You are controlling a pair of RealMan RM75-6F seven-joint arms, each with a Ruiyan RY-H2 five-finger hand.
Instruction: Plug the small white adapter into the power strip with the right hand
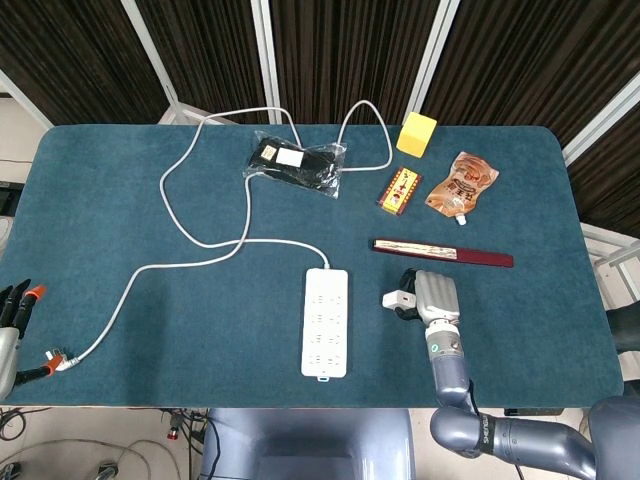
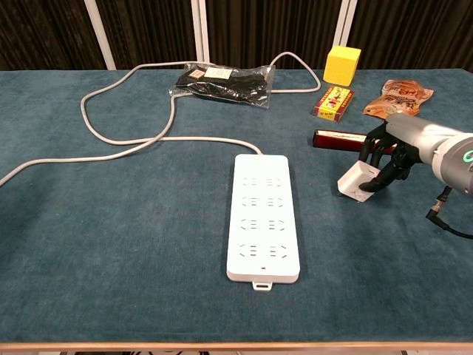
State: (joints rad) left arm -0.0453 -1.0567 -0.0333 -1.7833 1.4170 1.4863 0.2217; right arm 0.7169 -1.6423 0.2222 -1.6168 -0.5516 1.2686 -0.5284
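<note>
The power strip is laid flat on the blue counter, nearest the robot. At its 3 o'clock, just apart from it, the small white adapter is pinched, tilted, in the dark fingers of the right robot hand. A dark red bar is seen just beyond. Farther off, at 12 o'clock, a black bagged item is placed beside the looping cable. The left robot hand is shown at the counter's edge; its grip cannot be told.
</note>
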